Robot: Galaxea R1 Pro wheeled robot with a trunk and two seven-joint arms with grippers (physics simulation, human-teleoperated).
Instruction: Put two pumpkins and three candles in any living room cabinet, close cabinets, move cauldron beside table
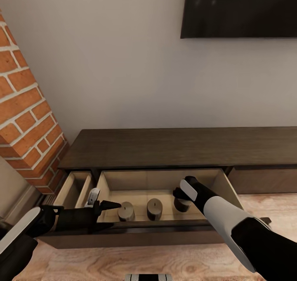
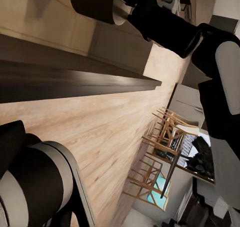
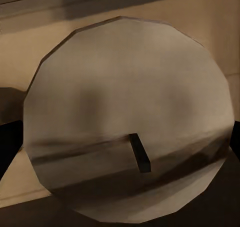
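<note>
- The right gripper reaches down into the open wide drawer of the cabinet, closed around the third candle near the drawer's front edge, toward its right side.
- In the right wrist view the candle's rounded top and short dark wick sit right under the camera, so the grasp looks centred.
- Two more candles stand in a row along the same front edge, apart from each other.
- To do this well: lower until the base rests on the drawer floor, open straight, lift vertically, avoiding the neighbouring candle.
- The left gripper hovers at the drawer's front left corner; whether its jaws are parted I cannot tell.
</note>
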